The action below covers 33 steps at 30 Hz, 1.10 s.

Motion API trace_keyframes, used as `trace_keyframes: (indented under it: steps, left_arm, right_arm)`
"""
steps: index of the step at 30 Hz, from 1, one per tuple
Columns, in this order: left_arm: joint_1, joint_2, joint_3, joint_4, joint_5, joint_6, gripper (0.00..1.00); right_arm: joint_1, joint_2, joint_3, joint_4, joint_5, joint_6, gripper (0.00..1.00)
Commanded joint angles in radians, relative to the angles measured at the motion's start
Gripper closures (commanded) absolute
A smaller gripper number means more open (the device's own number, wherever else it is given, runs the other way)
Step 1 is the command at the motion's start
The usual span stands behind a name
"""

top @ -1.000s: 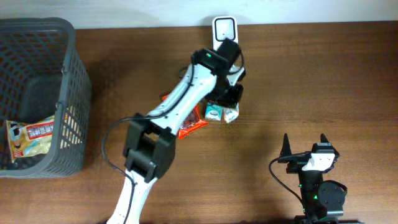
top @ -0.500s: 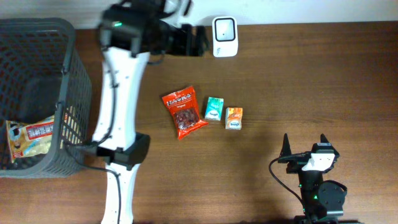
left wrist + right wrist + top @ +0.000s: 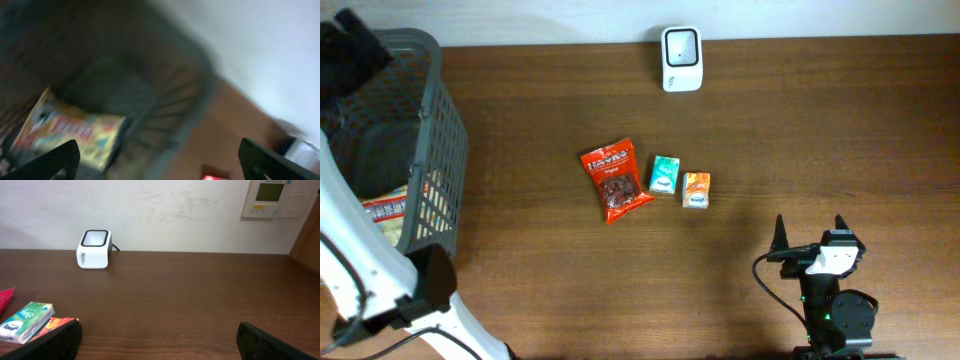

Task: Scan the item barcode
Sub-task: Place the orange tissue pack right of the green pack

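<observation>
Three items lie mid-table: a red snack pouch (image 3: 617,181), a small teal box (image 3: 664,174) and a small orange box (image 3: 696,190). The white barcode scanner (image 3: 681,45) stands at the table's far edge. My left arm (image 3: 360,250) reaches up the left side, and its dark gripper end hangs over the grey basket (image 3: 438,150). The blurred left wrist view shows the left gripper (image 3: 157,162) open and empty above the basket. My right gripper (image 3: 810,230) rests open near the front right, facing the scanner (image 3: 94,249) and the teal box (image 3: 27,321).
Inside the basket (image 3: 165,100) lies a yellow snack pack (image 3: 65,130), partly covered by my left arm in the overhead view. A white wall panel (image 3: 272,197) hangs behind the table at the right. The basket's walls stand tall along the table's left end.
My left arm swung away from the small boxes, past the scanner, to above the basket, and its jaws opened. The red pouch, the teal box and the right arm stayed put, but the orange box shifted.
</observation>
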Motion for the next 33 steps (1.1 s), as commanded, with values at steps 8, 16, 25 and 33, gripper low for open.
trace_keyframes:
  steps: [8, 16, 25, 33]
  left_arm:
    - [0.165, 0.027, -0.786, 0.296, -0.238, -0.318, 0.0]
    - [0.164, 0.027, -1.122, 0.602, -0.238, -0.319, 0.14]
    - [0.164, 0.027, -1.301, 0.711, -0.28, -0.317, 0.55]
    - [0.164, 0.027, -1.297, 0.713, -0.282, -0.305, 1.0]
  right_arm:
    - [0.005, -0.007, -0.005, -0.007, 0.012, 0.008, 0.02]
    - [0.005, -0.007, -0.005, -0.007, 0.013, 0.008, 0.02]
    - [0.005, -0.007, -0.005, -0.007, 0.012, 0.008, 0.02]
    - [0.005, -0.007, -0.005, -0.007, 0.013, 0.008, 0.02]
